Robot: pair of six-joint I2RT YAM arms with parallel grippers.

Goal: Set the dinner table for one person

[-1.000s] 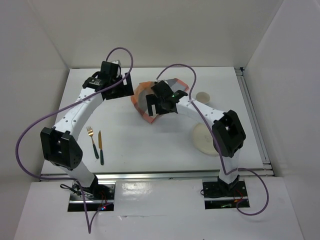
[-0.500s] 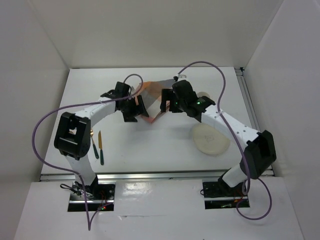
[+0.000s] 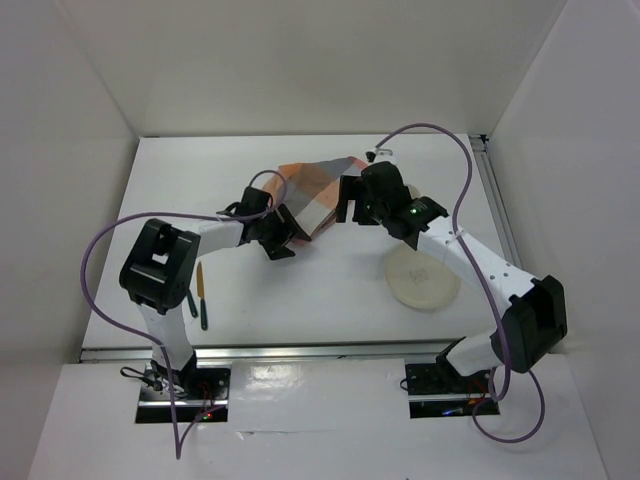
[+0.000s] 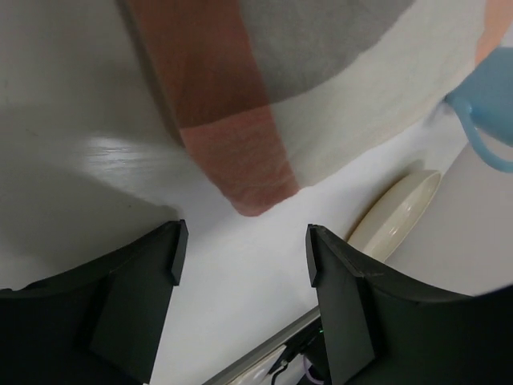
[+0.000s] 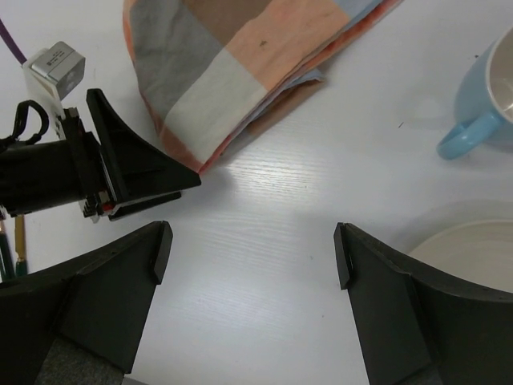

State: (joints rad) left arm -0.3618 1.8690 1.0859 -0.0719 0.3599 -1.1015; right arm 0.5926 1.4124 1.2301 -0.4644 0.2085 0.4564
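I see the dinner table [image 3: 300, 300] spread beneath both arms. Left gripper [image 3: 280, 235], fingers apart and empty, sits by the checked cloth [image 3: 318, 185] near the far edge; right gripper [image 3: 348, 205] also apart, empty; 1 plate [image 3: 422, 278] nearer the right edge

- The dinner table [image 3: 300, 290] is plain white.
- The cloth mat [image 5: 240, 64] is checked in orange, grey, cream and pale blue squares.
- The mug [image 5: 493, 92] is light blue.
- The plate [image 3: 422, 278] is cream.
- The knife [image 3: 201, 290] has a gold blade and a dark green handle.
- The left arm [image 3: 215, 232] and right arm [image 3: 470, 258] are white with black joints.
- Their cables [image 3: 430, 125] are purple.
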